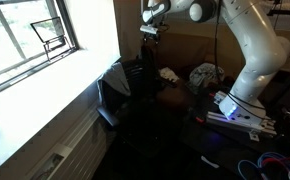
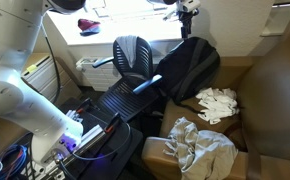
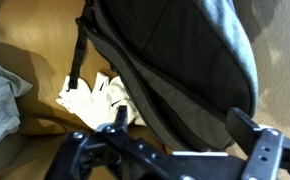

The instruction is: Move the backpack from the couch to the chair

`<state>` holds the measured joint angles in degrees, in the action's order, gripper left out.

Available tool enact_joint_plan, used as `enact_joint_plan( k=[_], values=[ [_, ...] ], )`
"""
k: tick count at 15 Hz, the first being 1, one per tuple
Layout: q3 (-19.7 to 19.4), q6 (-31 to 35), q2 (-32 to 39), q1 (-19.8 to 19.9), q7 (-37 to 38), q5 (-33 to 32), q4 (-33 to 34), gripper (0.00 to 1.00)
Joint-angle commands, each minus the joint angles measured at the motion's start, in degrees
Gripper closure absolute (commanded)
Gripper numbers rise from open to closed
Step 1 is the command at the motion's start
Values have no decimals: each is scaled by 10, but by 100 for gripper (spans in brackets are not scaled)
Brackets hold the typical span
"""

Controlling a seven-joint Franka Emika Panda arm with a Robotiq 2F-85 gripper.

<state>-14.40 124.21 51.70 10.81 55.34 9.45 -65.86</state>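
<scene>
A black backpack (image 2: 190,65) leans upright on the brown couch (image 2: 270,100). It also shows in the wrist view (image 3: 175,60), filling most of the picture. A black office chair (image 2: 133,58) stands right beside it, toward the window. My gripper (image 2: 188,12) hangs just above the top of the backpack. In the wrist view the gripper (image 3: 185,120) is open, with its two fingers spread either side of the backpack's upper part and nothing held. In an exterior view the gripper (image 1: 150,32) is above the dark backpack (image 1: 148,54).
A white cloth (image 2: 220,103) lies on the couch next to the backpack, and a grey crumpled cloth (image 2: 200,150) lies nearer the front. The robot base (image 1: 240,105) stands on a cluttered stand. A window sill (image 1: 45,85) runs behind the chair.
</scene>
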Motion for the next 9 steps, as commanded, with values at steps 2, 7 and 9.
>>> enact_joint_plan(
  k=[2,7,9],
  values=[
    [-7,17,6,-6,-10,-15,0,0],
    [4,21,81,-16,-49,-73,78,0],
    [-1,37,109,-22,-33,-86,104,0]
  ],
)
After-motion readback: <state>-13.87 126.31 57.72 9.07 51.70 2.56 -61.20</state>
